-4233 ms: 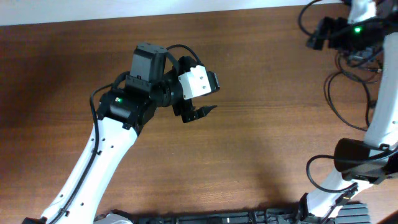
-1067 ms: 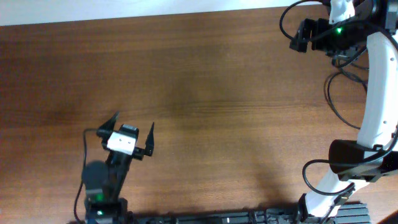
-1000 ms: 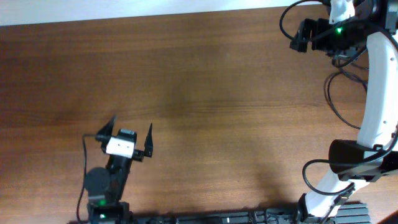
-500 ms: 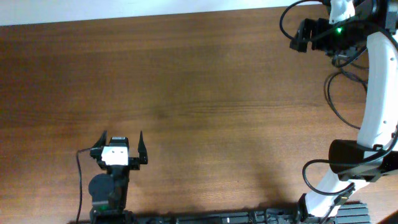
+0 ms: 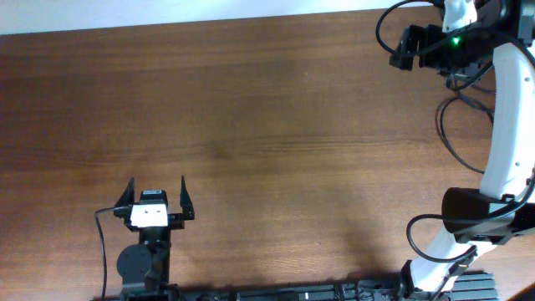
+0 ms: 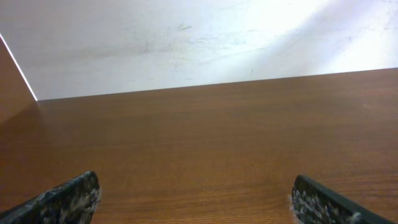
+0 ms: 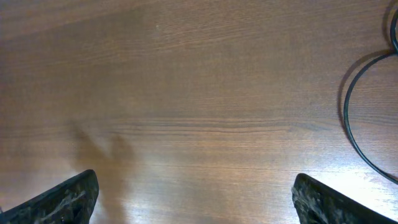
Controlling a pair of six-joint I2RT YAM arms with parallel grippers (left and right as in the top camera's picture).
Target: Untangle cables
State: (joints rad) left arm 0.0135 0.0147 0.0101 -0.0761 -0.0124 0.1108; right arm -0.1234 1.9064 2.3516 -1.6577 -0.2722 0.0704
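A brown wood-grain tabletop (image 5: 276, 142) is bounded at its far edge by a pale, faintly scuffed wall (image 6: 186, 43), more brightly lit towards one side. On the tabletop, thin black looped cables (image 5: 441, 130) are laid just beside the white right arm (image 5: 508, 109). That arm's jaws are spread wide, with nothing held. Well apart from the right arm, the black left arm (image 5: 142, 261) is drawn in at the near edge, its jaws likewise wide and empty.

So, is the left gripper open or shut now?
Open. Overhead, the left gripper stands spread wide; in its wrist view the fingertips sit at opposite lower corners, with only table between them.
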